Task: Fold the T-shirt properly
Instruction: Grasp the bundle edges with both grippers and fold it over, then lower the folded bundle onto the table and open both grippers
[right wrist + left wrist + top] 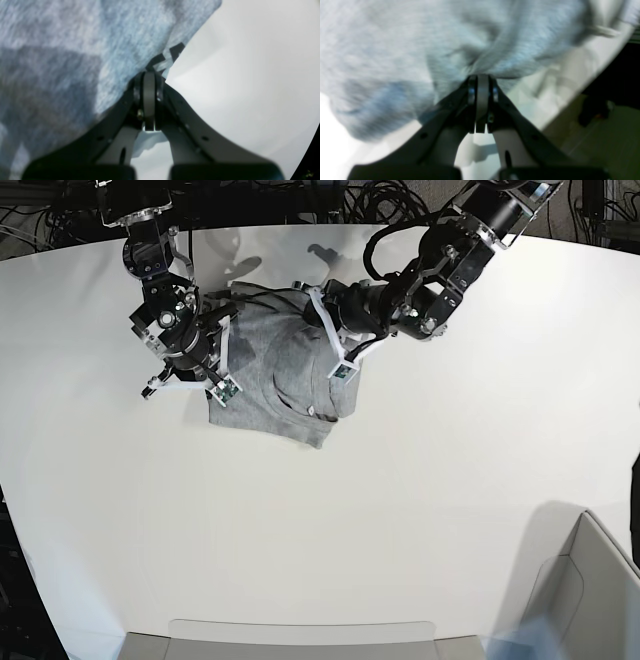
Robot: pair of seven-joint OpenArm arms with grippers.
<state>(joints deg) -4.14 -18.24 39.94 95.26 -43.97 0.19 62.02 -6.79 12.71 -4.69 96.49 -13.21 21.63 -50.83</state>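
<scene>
Garment: heather-grey soft cotton T-shirt point(275, 380), bunched on the far part of the white curved surface point(400, 510).
Left pincer point(482, 78): clenched on a fold of its edge.
Right pincer point(149, 75): clenched on cloth by the black lettering.
Risk: uneven pulls could skew the fold; a thin pinch may slip.

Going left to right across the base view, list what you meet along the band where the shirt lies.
right gripper shut on the cloth's left edge → T-shirt → left gripper shut on its right edge → bare white table.
</scene>
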